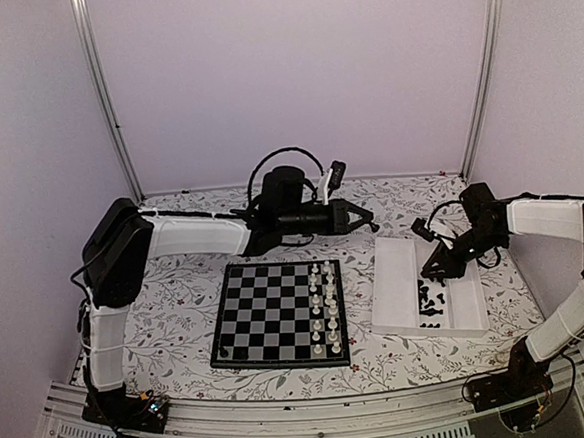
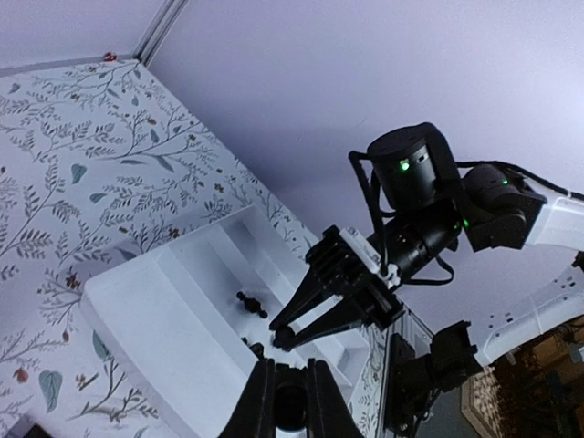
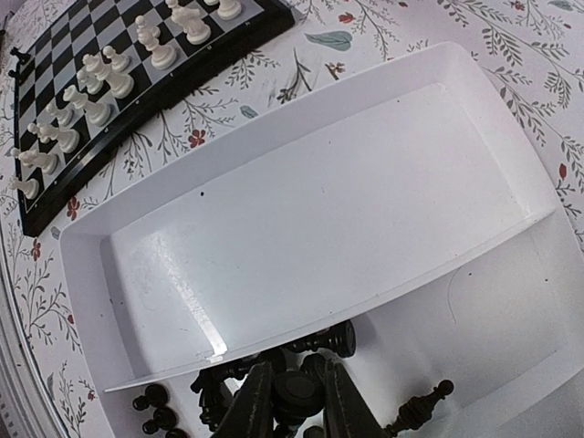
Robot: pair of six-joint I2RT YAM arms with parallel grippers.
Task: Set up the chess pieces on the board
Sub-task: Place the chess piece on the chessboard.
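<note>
Crowding the right tool (image 3: 297, 379), black chess pieces (image 3: 328, 339) lie in the tray (image 3: 274, 228).

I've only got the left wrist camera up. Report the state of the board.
Observer: In the top view, white pieces stand in two columns along the right side of the board.
Operator: Now give me the black ones on it.
Observer: Only one black piece is on the board, at its near left corner.
Operator: Tell me where my own gripper sits.
Observer: The left gripper is past the board's far right corner, pointing toward the tray.
</note>
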